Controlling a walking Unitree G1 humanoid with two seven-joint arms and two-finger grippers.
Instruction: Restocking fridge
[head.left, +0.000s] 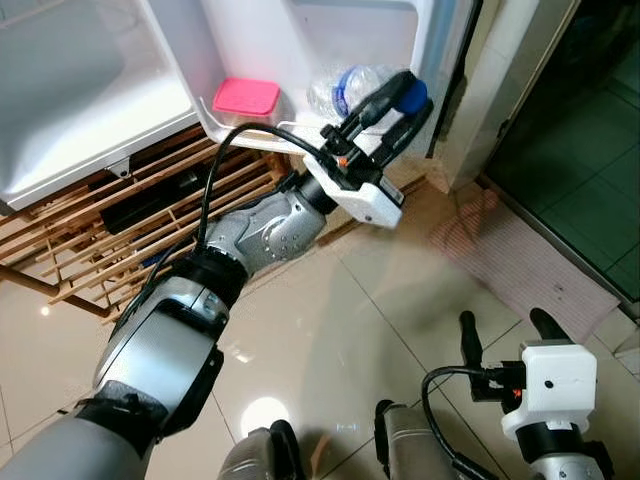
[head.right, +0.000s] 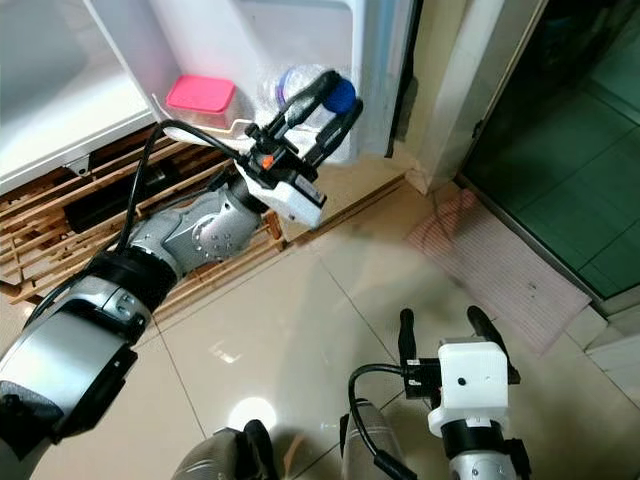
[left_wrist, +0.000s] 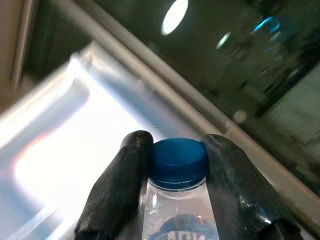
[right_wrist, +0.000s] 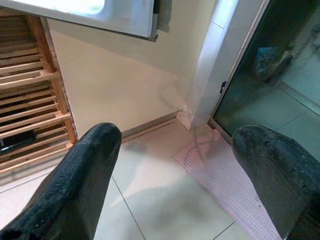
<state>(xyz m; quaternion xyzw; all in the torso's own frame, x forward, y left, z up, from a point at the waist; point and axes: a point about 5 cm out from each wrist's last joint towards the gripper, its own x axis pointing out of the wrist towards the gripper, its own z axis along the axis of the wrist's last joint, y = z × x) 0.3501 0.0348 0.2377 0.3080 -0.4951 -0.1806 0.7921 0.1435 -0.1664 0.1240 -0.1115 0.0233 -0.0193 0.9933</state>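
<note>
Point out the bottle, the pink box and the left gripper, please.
bottle (left_wrist: 178, 159): left wrist view, on its blue cap.
pink box (head.left: 246, 96): left eye view, middle of its lid.
left gripper (head.left: 407, 97): left eye view, midway between the fingertips.

Left gripper (left_wrist: 175, 165): two black fingers (left_wrist: 122, 185) sit tight against either side of a blue cap (left_wrist: 178, 159), jaws clamped on it. Below the cap, the neck of a clear plastic bottle (left_wrist: 177, 210), with part of a blue label visible at the frame edge. Behind: a bright white fridge surface (left_wrist: 75, 145), blurred. Beyond that, dark glass (left_wrist: 235, 55) carrying a bright oval light reflection.
</note>
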